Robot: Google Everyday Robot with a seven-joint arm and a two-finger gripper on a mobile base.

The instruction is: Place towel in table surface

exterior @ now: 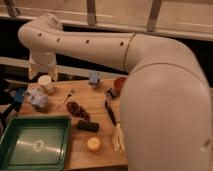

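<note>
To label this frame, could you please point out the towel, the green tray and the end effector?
towel (37,98): camera view, crumpled middle.
green tray (37,119): camera view, rear rim.
end effector (42,74): camera view, lower end, near the cup (45,84).

We note: bench (98,103) matt plank-grained wood; towel (37,98) soft rumpled cloth; tray (35,119) glossy green plastic; arm (90,45) smooth satin-white plastic; claw (42,73), over the bench's far corner by the cup (45,83), same pale smooth finish.

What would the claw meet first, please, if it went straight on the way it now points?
Probably the pale cup, since the claw hangs pointing down just above it. Depth is unclear, so it could pass behind the cup onto the tabletop.
</note>
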